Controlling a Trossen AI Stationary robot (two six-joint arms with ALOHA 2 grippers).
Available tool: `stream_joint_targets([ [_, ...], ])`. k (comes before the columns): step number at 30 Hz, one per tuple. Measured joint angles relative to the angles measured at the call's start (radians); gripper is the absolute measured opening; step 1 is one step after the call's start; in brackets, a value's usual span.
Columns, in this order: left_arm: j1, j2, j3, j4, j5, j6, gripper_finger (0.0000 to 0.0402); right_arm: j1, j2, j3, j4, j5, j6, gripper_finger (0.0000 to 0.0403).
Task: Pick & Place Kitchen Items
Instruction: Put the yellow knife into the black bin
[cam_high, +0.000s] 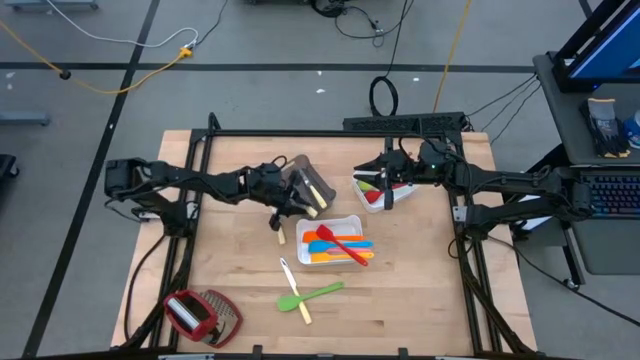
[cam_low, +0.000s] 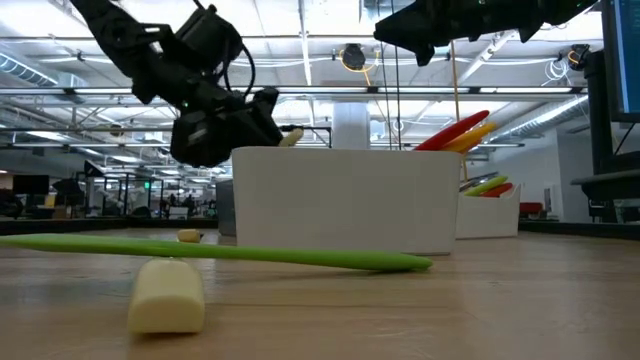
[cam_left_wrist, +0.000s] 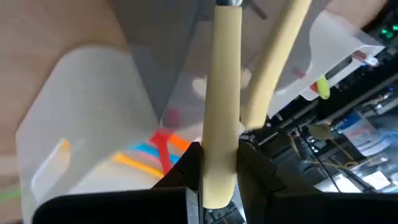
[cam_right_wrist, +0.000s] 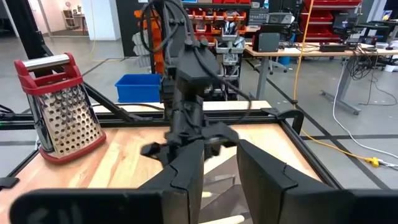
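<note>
Nearest the low camera, you see a pale utensil handle (cam_low: 166, 294) lying on the wooden table (cam_low: 520, 310), with a green spatula (cam_low: 220, 250) just behind it and a white tray (cam_low: 345, 200) farther back. Beyond that tray lies an open workshop under ceiling lights.

From above, your left gripper (cam_high: 283, 205) hangs between a grey-brown tray (cam_high: 303, 178) and the white tray (cam_high: 318, 229) holding red, orange and blue utensils (cam_high: 340, 246). Your right gripper (cam_high: 385, 180) sits over a second white tray (cam_high: 403, 194) with red and green utensils.

Left wrist view: the fingers (cam_left_wrist: 186, 171) pinch a pale-handled knife (cam_left_wrist: 222, 106) by its handle, which stands up between them; a second pale handle (cam_left_wrist: 270, 68) leans beside it, untouched.

Right wrist view: the fingers (cam_right_wrist: 186, 171) stand partly spread, gripping nothing visible. Ahead of them, the other arm and a red-framed grater (cam_right_wrist: 55, 106) stand on the table.
</note>
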Motion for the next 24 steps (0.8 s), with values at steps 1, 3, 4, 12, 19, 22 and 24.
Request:
stream_joint_targets([
  [1,0.008,0.015,-0.001,0.024,-0.001,0.021,0.0052,0.000,0.000,0.000,0.000,0.000,0.000,0.0089],
  [3,0.026,0.040,-0.001,0.078,-0.009,0.056,0.0052,0.000,0.000,0.000,0.000,0.000,0.000,0.0089],
  [4,0.033,0.047,0.000,0.089,-0.011,0.067,0.0052,0.000,0.000,0.000,0.000,0.000,0.000,0.0089],
  [12,0.052,0.095,0.000,0.099,-0.066,0.090,0.0069,0.000,0.000,0.000,0.000,0.000,0.003,0.0089],
  [19,0.054,0.094,0.000,0.114,-0.056,0.121,0.0191,0.000,0.000,0.000,0.000,0.000,0.003,0.0089],
  [22,0.053,0.094,0.000,0.166,-0.031,0.143,0.0229,0.000,0.000,0.000,0.000,0.000,0.003,0.0089],
  [24,0.048,0.094,0.000,0.227,-0.029,0.148,0.0246,0.000,0.000,0.000,0.000,0.000,0.003,0.0089],
])
